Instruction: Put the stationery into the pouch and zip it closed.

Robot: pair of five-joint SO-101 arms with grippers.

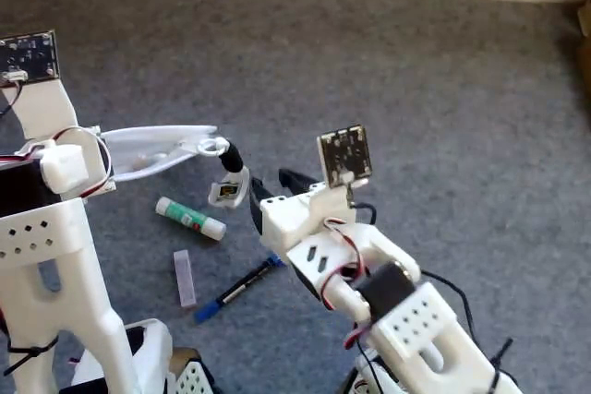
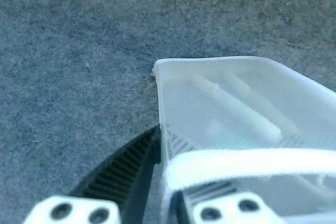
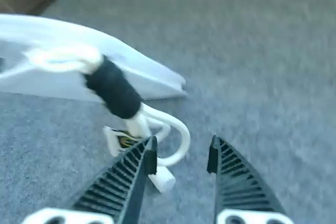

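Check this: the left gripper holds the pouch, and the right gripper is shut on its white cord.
Wrong in one respect: the right gripper is open, its jaws apart near the white cord, as the right wrist view shows. The left gripper does hold the pouch.

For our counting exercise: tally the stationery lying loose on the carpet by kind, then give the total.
glue stick: 1
blue pen: 1
pale rectangular block: 1
Total: 3
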